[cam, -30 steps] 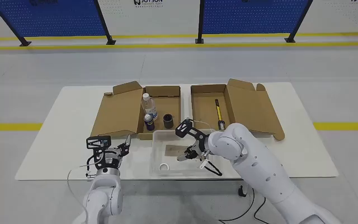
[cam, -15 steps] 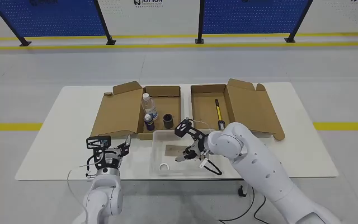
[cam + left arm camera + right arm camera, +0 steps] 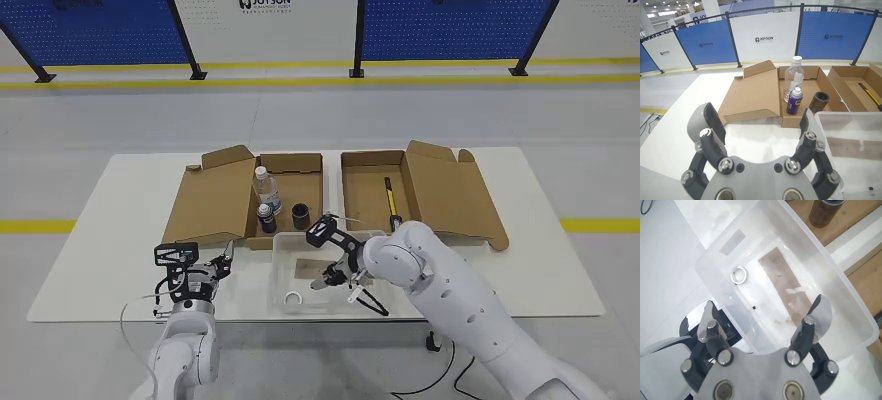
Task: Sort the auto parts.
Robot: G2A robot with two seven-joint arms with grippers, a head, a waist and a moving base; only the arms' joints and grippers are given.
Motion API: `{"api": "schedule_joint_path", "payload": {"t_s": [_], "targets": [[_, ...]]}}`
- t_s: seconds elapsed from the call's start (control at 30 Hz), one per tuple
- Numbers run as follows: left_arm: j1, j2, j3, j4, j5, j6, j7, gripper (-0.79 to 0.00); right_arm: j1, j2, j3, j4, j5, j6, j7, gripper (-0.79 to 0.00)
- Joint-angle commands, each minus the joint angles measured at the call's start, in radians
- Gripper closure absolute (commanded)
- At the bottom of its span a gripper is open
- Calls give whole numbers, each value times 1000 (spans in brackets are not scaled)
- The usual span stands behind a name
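Note:
A clear plastic bin (image 3: 283, 262) stands at the table's front edge. A silver ring (image 3: 739, 274) lies on its floor, the same ring (image 3: 292, 298) sitting near the front left corner in the top view, with a tiny black piece (image 3: 753, 307) close by. My right gripper (image 3: 763, 308) hangs open over the bin's front part (image 3: 342, 285), holding nothing. My left gripper (image 3: 758, 115) is open and empty above bare table left of the bin (image 3: 200, 268). A black cylinder (image 3: 819, 101), a blue spray can (image 3: 795, 102) and a clear bottle (image 3: 794, 79) stand in the left cardboard box (image 3: 290, 165).
A second open cardboard box (image 3: 365, 200) behind the bin holds a yellow and black tool (image 3: 391, 203). Both boxes' flaps (image 3: 210, 200) lie spread flat on the table. The white table (image 3: 110, 230) is bare at its left and right ends.
My right gripper has shifted slightly to the left over the bin. The left arm has not moved.

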Motion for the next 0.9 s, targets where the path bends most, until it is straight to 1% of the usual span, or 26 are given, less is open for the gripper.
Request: {"api": "schedule_joint_path", "payload": {"t_s": [0.0,0.1,0.13,0.17,0.2,0.23,0.37,0.43,0.5,0.53,0.67,0.77,0.87], "targets": [[0,0,0,0,0,0,0,-785,18,-12,-36,8,-20,40,22,-785],[0,0,0,0,0,0,0,-785,52,-36,-93,36,-43,97,49,-785],[0,0,0,0,0,0,0,-785,61,-45,-109,48,-43,115,52,-606],[0,0,0,0,0,0,0,-785,72,-53,-124,60,-44,132,58,-391],[0,0,0,0,0,0,0,-785,83,-62,-138,73,-43,146,65,-354],[0,0,0,0,0,0,0,-785,93,-70,-150,86,-43,157,70,-336],[0,0,0,0,0,0,0,-785,129,-98,-184,140,-37,184,73,-314],[0,0,0,0,0,0,0,-785,143,-110,-197,169,-34,182,76,-305],[0,0,0,0,0,0,0,-785,158,-122,-214,195,-38,176,85,-268],[0,0,0,0,0,0,0,-785,165,-128,-223,208,-38,173,88,-262],[0,0,0,0,0,0,0,-785,194,-157,-258,255,-42,160,92,-256],[0,0,0,0,0,0,0,-785,210,-181,-287,292,-37,137,86,-271],[0,0,0,0,0,0,0,-785,224,-208,-311,338,-22,122,73,-268]]}}
